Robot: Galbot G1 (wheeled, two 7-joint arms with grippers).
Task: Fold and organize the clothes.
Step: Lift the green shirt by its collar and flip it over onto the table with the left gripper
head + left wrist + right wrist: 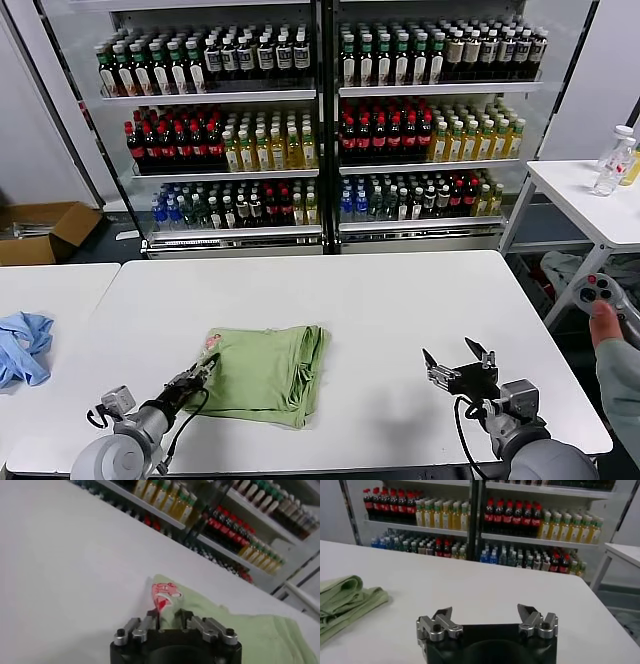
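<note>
The sage-green T-shirt (265,372) lies folded on the white table (360,290), left of centre near the front edge. A bit of its red-and-white print (211,342) shows at its far-left corner. My left gripper (207,366) is at the shirt's left edge, fingers drawn close together on the cloth. In the left wrist view the printed corner (165,591) sits just ahead of the gripper (168,615). My right gripper (455,358) is open and empty above bare table at the front right, well clear of the shirt. It also shows in the right wrist view (485,612), with the shirt (340,600) off to one side.
A light blue cloth (22,345) lies on the neighbouring table at the left. Shelves of bottles (320,110) stand behind. A side table (590,190) with a bottle stands at the right. A person's hand holds a controller (600,295) by the right edge. A cardboard box (40,230) is on the floor at far left.
</note>
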